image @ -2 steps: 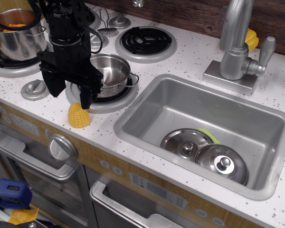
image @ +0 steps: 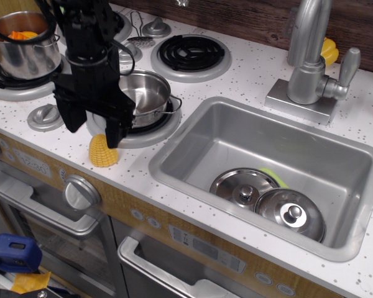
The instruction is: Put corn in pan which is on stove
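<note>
Hovering with fingers spread apart, the gripper (image: 94, 127) hangs just above the corn (image: 102, 152), which lies on the worktop (image: 248, 68) beside the stove burner (image: 140, 131) carrying the pan (image: 146, 93).

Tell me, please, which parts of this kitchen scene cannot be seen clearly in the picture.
- Corn: its top is hidden behind the gripper.
- Pan: the gripper covers its left side.
- Green thing in the sink: the lids mostly hide it.
- Yellow toy: the faucet partly hides it.

Glossy steel pan (image: 146, 93), ribbed corn (image: 102, 152)
</note>
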`<state>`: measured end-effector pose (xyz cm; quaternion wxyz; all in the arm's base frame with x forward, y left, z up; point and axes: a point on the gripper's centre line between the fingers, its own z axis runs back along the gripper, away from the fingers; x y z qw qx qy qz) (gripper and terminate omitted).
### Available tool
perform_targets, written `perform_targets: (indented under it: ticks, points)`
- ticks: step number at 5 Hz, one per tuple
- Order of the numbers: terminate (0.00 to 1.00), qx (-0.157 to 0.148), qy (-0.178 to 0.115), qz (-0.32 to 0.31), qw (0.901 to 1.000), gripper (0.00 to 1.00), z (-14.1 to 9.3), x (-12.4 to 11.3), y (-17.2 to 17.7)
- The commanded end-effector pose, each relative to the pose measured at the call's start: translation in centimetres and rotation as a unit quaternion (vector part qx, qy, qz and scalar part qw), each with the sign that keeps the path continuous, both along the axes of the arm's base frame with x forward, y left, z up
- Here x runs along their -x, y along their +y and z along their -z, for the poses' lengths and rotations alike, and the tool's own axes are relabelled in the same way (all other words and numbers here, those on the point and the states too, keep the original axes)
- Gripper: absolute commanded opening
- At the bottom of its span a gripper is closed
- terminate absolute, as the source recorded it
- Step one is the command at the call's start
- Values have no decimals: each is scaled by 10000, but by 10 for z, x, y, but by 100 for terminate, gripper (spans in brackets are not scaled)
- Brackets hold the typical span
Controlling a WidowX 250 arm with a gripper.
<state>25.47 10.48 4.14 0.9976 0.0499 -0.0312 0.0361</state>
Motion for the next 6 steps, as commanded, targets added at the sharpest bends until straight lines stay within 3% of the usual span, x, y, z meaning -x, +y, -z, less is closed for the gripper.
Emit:
perform_targets:
  ticks: [1, 3, 4, 5, 6]
  points:
    - [0, 52, -216, 12, 9998, 100, 10, -7, 13]
    - [0, 66, -417, -146, 9990, 100, 24, -3, 13]
    - [0, 68, -451, -142, 9989, 0, 23, -3, 12]
    - [0, -100, -317, -115, 9994, 0, 4, -4, 8]
    - [0, -484, -120, 8, 9988, 0, -37, -7, 6]
